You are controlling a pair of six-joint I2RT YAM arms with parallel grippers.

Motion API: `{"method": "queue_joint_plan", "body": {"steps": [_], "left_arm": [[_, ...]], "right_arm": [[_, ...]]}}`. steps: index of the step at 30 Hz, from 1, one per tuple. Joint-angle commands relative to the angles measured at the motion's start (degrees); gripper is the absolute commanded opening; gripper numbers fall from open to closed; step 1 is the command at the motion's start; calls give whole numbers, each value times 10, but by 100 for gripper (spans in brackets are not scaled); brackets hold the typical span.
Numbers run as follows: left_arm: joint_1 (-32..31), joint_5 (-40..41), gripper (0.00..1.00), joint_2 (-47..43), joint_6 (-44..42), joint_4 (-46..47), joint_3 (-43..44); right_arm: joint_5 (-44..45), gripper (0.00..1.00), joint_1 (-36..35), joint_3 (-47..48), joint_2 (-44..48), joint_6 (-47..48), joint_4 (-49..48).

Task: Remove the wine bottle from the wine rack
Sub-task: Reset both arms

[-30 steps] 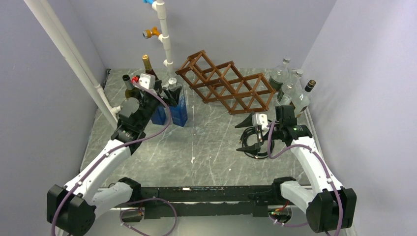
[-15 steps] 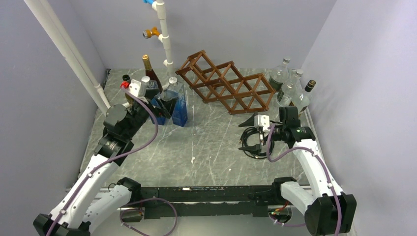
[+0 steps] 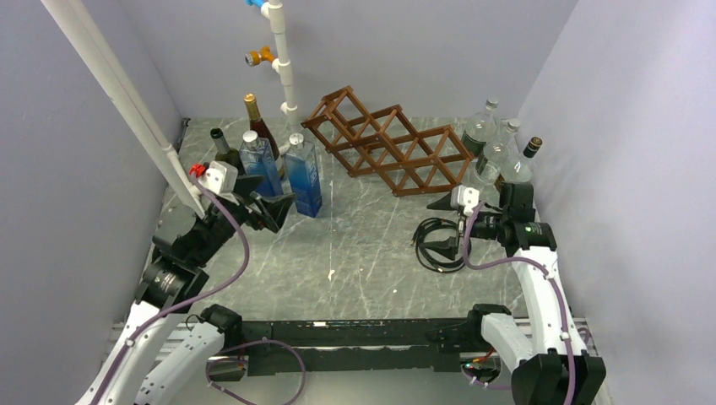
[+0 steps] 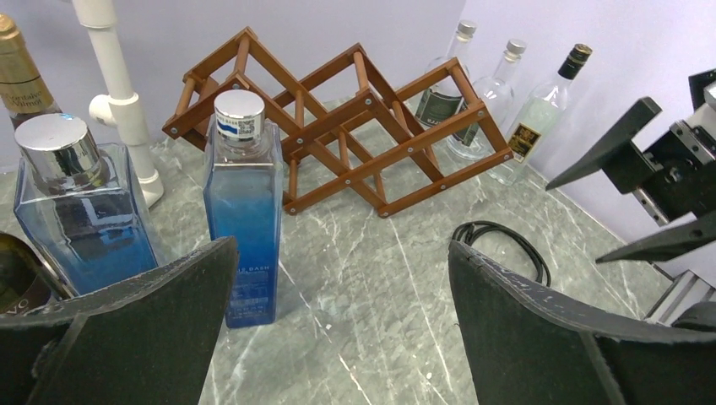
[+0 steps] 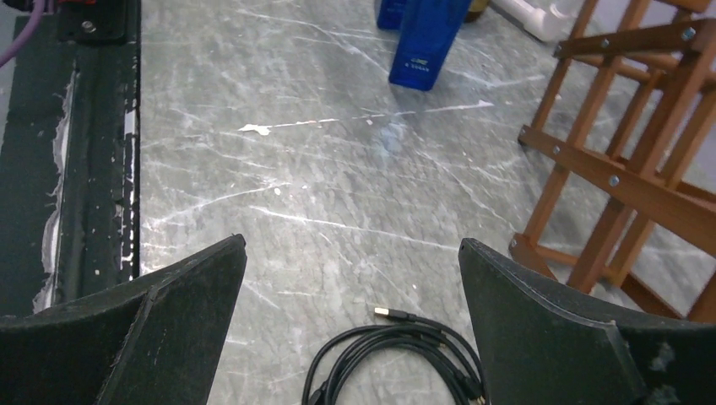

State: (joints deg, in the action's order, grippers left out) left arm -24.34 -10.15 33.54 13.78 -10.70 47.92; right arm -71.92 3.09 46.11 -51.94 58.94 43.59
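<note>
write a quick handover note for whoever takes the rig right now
Left gripper: open, empty, high beside the blue bottles.
Right gripper: open, empty, over a black cable.
Rack: stands at the back; every cell in view is empty.
Wine bottles: upright on the table, back left; clear bottles upright by the right wall.
Done: no bottle lies in the rack, so the job looks finished.
Left: nothing obvious, perhaps park the arms.
</note>
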Motion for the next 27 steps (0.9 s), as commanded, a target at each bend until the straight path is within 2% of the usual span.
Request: {"method": "queue_joint_plan", "body": {"steps": [1, 5, 8, 15, 27], "left_arm": [[3, -26, 100, -21, -12, -30, -9], [3, -34, 99, -36, -15, -51, -20], [3, -32, 100, -48, -15, -64, -31], [3, -28, 100, -70, -12, -73, -65], [3, -18, 100, -91, 0, -74, -107]], "right_arm": [[16, 100, 24, 36, 21, -117, -41], [91, 100, 39, 56, 31, -286, -115], [130, 100, 47, 65, 38, -358, -138], [166, 100, 57, 89, 47, -355, -104], [195, 100, 78, 78, 63, -495, -182]]}}
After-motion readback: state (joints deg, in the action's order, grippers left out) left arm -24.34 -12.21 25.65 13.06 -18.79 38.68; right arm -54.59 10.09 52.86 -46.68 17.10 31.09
